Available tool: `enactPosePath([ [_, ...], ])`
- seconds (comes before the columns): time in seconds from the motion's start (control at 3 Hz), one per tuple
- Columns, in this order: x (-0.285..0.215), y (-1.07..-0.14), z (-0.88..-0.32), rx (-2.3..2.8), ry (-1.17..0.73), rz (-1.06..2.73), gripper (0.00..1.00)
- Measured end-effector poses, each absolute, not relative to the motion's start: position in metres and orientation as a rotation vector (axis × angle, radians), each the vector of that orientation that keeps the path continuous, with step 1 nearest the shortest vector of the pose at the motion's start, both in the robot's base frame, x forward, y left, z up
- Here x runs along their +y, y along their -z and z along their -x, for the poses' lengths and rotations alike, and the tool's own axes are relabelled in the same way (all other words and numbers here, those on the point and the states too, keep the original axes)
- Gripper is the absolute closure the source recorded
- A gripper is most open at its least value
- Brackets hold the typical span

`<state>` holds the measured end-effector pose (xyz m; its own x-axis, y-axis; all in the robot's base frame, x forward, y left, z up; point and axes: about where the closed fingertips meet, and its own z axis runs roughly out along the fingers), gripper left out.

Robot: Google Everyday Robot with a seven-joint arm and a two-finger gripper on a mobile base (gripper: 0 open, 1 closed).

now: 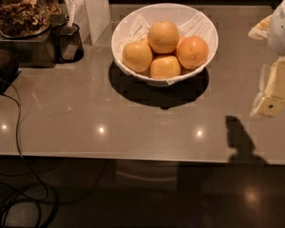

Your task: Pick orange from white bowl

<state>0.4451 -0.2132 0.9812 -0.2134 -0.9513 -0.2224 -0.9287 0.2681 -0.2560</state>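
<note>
The white bowl (133, 20) stands on the counter at the back centre and holds several oranges. The orange (163, 36), pale yellowish-orange and the largest, lies on top of the pile. A deeper reddish-orange one (192, 52) lies to its right, and two more lie in front. My gripper (254, 72) hangs at the right edge of the view, to the right of the bowl and clear of it. Its two yellowish fingers (275, 87) stand apart with nothing between them.
A dark glass jar of nuts (19, 8) stands on a metal box at the back left, next to a small black holder (69, 42). A white box (96, 8) stands behind the bowl's left side. Black cables (16, 127) trail over the counter's front edge at the left.
</note>
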Motion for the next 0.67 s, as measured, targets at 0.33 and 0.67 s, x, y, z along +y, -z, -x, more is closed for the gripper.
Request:
enactPosePath([
  [0.33, -0.213, -0.981, -0.445, 2.212, 0.095, 1.717, 0.00],
  [0.67, -0.203, -0.995, -0.471, 2.170, 0.103, 1.728, 0.00],
])
